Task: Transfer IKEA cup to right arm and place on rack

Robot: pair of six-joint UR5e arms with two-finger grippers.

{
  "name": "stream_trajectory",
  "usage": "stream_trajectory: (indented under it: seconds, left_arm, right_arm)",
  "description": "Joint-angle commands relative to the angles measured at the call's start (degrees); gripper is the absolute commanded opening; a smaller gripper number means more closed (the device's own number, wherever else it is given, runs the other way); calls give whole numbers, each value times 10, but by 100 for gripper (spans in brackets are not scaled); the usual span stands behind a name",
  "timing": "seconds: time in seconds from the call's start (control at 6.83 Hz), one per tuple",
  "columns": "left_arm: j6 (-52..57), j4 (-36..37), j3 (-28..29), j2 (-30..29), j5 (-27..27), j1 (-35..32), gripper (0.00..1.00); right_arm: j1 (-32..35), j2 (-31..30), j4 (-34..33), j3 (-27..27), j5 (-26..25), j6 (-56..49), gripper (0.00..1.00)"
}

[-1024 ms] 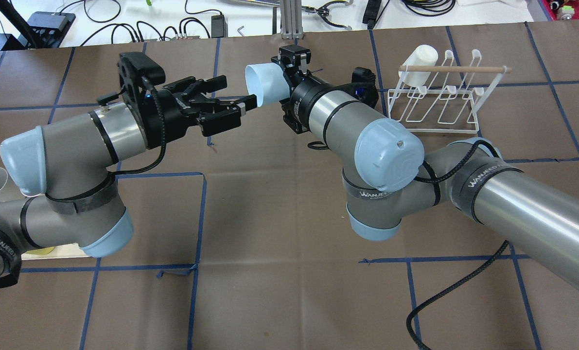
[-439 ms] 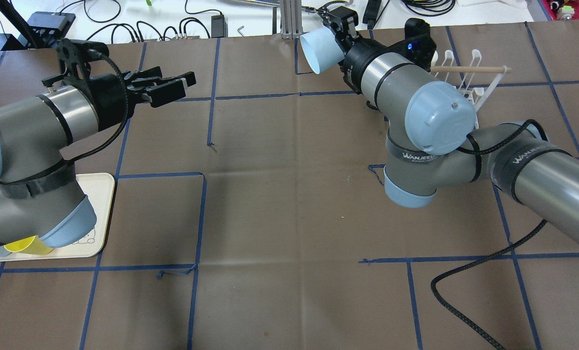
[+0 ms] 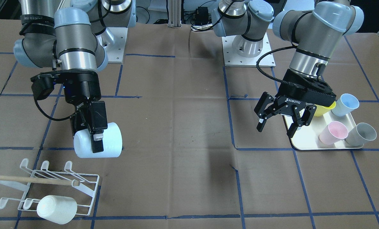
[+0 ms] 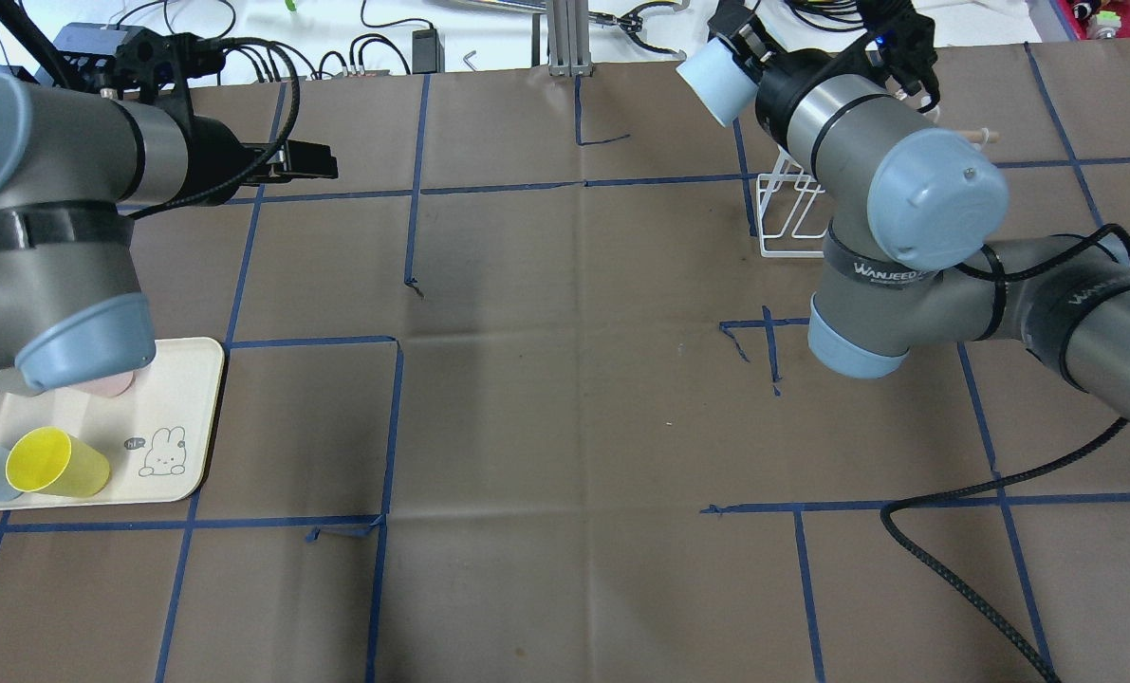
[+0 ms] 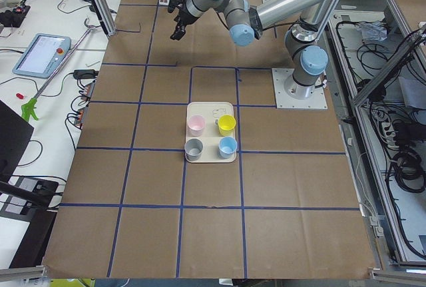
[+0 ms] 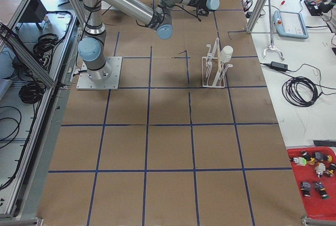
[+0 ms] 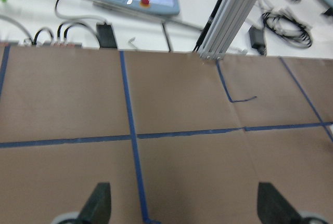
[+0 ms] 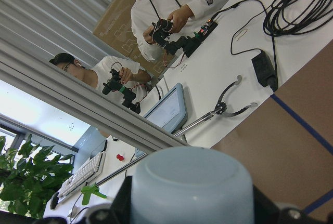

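Note:
My right gripper [image 3: 95, 135] is shut on a pale blue IKEA cup [image 3: 110, 140] and holds it on its side above the table, a little back from the white wire rack [image 3: 33, 180]. In the overhead view the cup [image 4: 712, 81] is at the far edge, just left of the rack [image 4: 792, 253], which the right arm mostly hides. The right wrist view shows the cup's base [image 8: 192, 187] between the fingers. My left gripper [image 3: 280, 122] is open and empty beside the cream tray [image 3: 307, 140]. It also shows in the left wrist view [image 7: 186, 206].
A white cup [image 3: 57, 208] hangs on the rack's near row. The tray holds a yellow cup [image 3: 324, 109], a blue cup [image 3: 345, 105], a pink cup [image 3: 334, 132] and a grey cup [image 3: 362, 133]. Cables and two operators are beyond the far edge.
The right arm has swung right and farther back with the cup, toward the rack. The left arm has drawn back to the left with its gripper open, uncovering more of the tray in the overhead view.

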Motion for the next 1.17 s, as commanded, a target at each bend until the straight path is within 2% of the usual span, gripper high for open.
stream_trajectory:
  seconds: [0.0, 0.15, 0.29, 0.59, 1.02]
  left_arm:
    - [-65, -306, 141, -14, 113, -55, 99]
    - [-80, -431, 184, -8, 115, -58, 99]
    - [-98, -483, 202, -2, 114, -60, 99]
    - [-103, -479, 197, 3, 130, -72, 99]
    - [-100, -464, 196, 4, 136, -73, 99]
  right_arm:
    - [-56, 2, -1, -3, -6, -223, 10]
    - [-82, 6, -2, -5, -8, -311, 10]
    - [-107, 18, -2, -25, -8, -374, 10]
    - [-135, 63, -15, -67, -7, -458, 10]
    - [-173, 149, -72, -111, 3, -475, 10]
